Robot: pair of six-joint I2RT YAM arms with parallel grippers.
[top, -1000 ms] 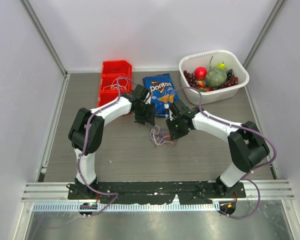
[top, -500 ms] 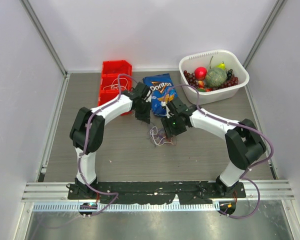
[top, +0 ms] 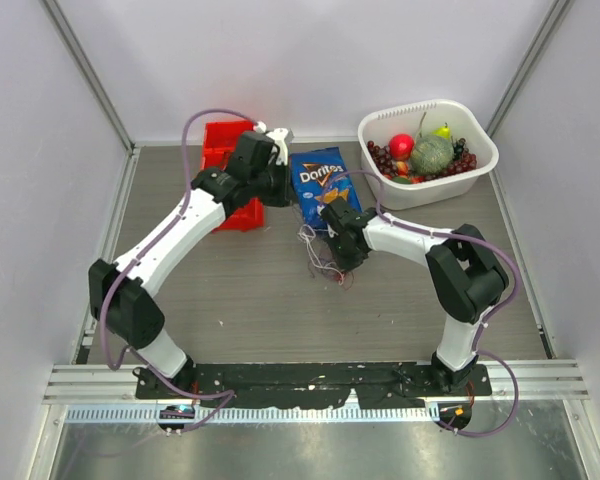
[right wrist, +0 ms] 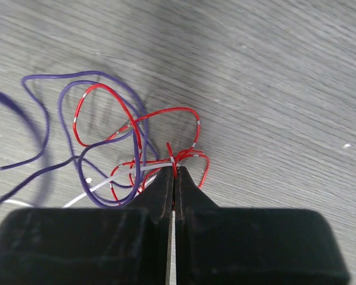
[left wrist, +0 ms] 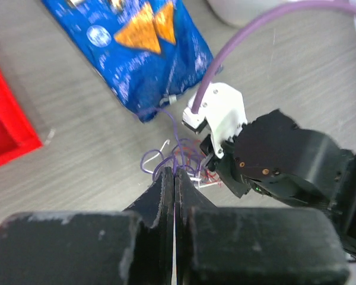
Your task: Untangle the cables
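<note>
**A:** Where are the cables being held?

**B:** The cables (top: 321, 257) are lying just beneath the right gripper (right wrist: 174, 172), which is being clamped on a red loop (right wrist: 178, 109). A purple strand (left wrist: 177, 136) is being pinched tight in the left gripper (left wrist: 174, 172) and drawn upward.

**A:** How far along?

**B:** Seemingly early. Most loops are being left knotted together.

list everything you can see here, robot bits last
cables: one tangle, white, red and purple, table centre
Doritos bag: 1, blue, behind the tangle
bins: count unclear, red, far left, partly behind the left arm
basket: 1, white, far right
fruit: several, red, green, dark, in the basket
table: 1, grey wood
left gripper: shut on a purple cable strand
right gripper: shut on a red strand
</note>
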